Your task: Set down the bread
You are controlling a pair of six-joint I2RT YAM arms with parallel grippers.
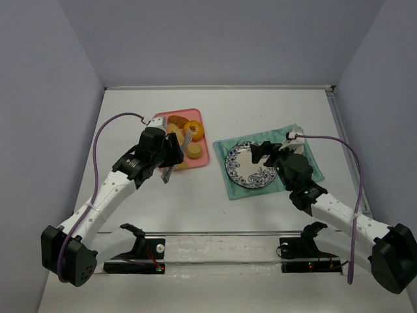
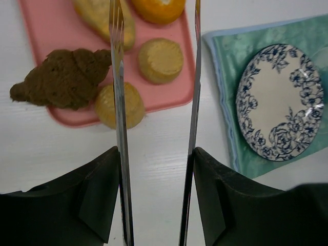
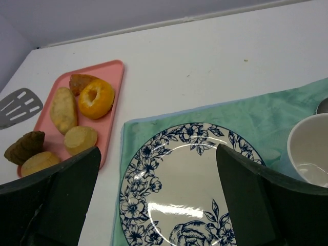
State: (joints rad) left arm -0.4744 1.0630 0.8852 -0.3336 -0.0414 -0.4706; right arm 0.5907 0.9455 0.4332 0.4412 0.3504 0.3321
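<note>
I see a lab test cell: plain grey partition walls (image 1: 215, 39) box in a white table (image 1: 215, 208), with both arms bolted at its near edge.

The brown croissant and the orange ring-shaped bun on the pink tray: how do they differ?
The brown croissant is dark, ridged and pointed at its ends; the orange ring-shaped bun is bright, smooth and round with a hollow middle. The croissant hangs over the left edge of the pink tray onto the table, while the bun lies fully inside, towards the far end. Both are baked goods on the same tray, and neither is held.
</note>
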